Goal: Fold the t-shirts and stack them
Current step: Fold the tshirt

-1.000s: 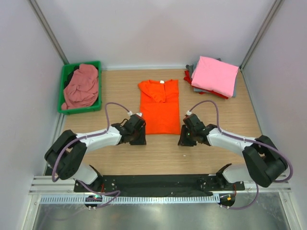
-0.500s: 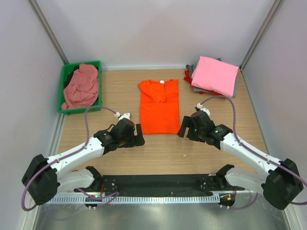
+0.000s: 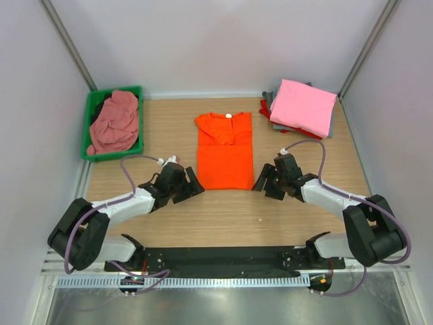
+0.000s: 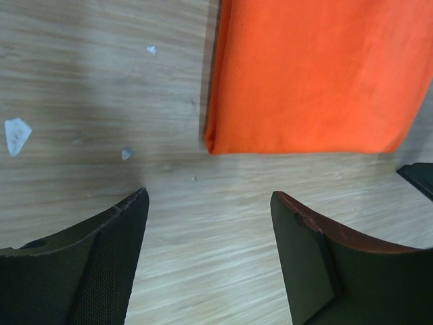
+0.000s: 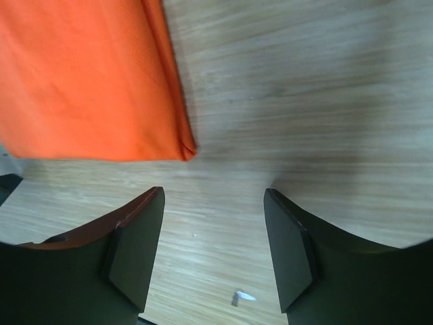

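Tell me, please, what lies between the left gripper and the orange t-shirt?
Only bare wooden table: in the left wrist view, the open left gripper sits just short of the near corner of the orange t-shirt.

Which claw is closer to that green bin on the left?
Left. The left gripper sits at the near-left corner of the orange t-shirt, on the same side as the green bin; the right gripper sits at the shirt's near-right corner, farther off.
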Controlling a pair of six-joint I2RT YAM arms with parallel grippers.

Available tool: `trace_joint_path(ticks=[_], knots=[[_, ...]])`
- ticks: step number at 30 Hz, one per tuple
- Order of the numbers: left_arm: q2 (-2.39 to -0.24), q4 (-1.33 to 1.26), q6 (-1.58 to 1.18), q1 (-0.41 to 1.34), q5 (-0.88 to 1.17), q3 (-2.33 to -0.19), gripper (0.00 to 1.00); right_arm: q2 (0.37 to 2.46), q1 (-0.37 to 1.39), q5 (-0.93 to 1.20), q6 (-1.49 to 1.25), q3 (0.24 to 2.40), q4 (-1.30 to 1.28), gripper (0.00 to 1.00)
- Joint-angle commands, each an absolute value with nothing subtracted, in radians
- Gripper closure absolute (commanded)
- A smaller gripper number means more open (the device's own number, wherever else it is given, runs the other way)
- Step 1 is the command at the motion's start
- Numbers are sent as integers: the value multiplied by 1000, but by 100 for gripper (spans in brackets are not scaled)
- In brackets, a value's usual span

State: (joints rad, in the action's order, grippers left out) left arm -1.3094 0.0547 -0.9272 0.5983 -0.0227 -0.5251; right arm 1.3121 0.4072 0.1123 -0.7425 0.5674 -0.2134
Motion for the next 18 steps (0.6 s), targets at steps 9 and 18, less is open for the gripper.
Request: trace_joint_path(ticks=[9, 18], knots=[[-1453, -140, -974, 578, 43, -511, 39, 1442, 403, 201, -768, 545, -26, 43], [-1496, -158, -963, 577, 31, -520, 60, 1474, 405, 207, -770, 546, -8, 66]])
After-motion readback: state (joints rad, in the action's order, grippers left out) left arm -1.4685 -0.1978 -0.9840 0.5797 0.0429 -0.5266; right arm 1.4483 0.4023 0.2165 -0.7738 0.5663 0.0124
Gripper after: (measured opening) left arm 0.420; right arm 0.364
